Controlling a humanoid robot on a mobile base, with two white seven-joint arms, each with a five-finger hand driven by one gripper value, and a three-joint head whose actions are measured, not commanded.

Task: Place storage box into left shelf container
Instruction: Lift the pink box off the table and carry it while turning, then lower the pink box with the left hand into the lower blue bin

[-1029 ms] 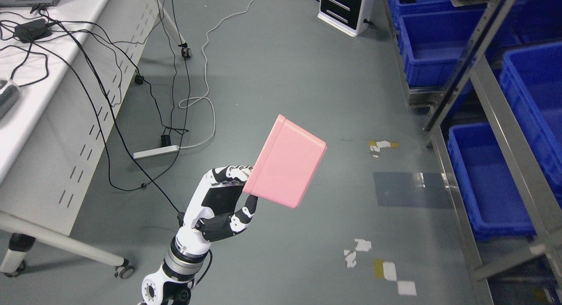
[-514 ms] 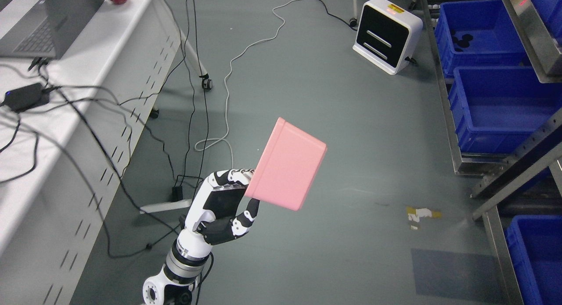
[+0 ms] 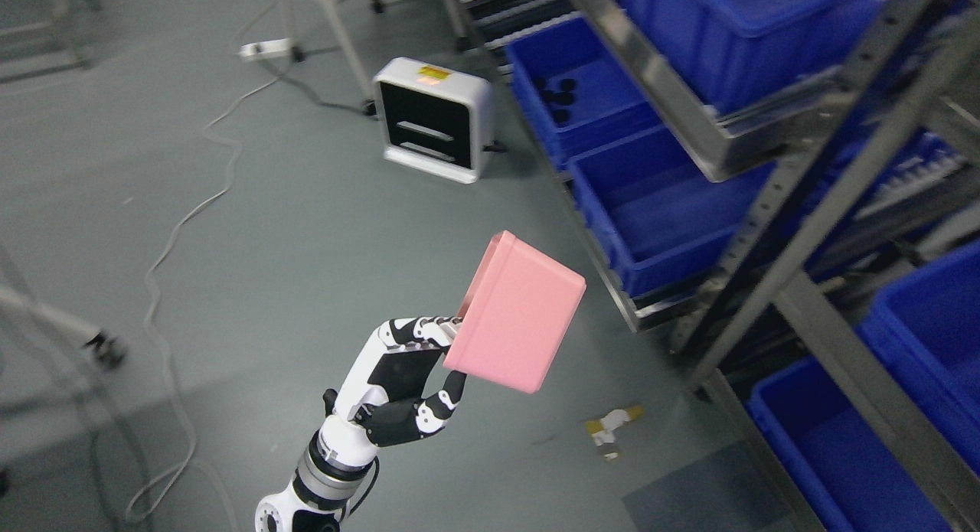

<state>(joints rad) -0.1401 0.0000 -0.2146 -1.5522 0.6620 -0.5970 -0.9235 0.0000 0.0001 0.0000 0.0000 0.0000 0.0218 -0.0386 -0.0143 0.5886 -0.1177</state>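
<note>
A white cable (image 3: 180, 226) is seen trailing across the grey floor (image 3: 291, 233) at about nine o'clock, running up toward a power strip (image 3: 264, 48) at eleven o'clock. The left hand (image 3: 402, 383) is shown entering from the bottom edge, left of the middle, at roughly six o'clock (its black-and-white wrist is visible below). Its fingers (image 3: 417, 331) are curled against the left side of the storage box (image 3: 519, 314), with the thumb pressed to the box's lower corner, so that the box is pinched between them. The pink storage box is held in the air above the floor near the middle of the view, tilted, with a side wall turned toward the camera and its rim facing left, toward the hand. A white-and-black floor unit (image 3: 430, 119) is seen standing at twelve o'clock, well apart from the box. Scraps of tape (image 3: 611, 425) are noted on the floor at five o'clock. The metal shelf (image 3: 773, 287) is seen occupying the right side from one to five o'clock, with blue containers (image 3: 658, 210) set on its levels (the nearest lies just right of the box, not touching it).
</note>
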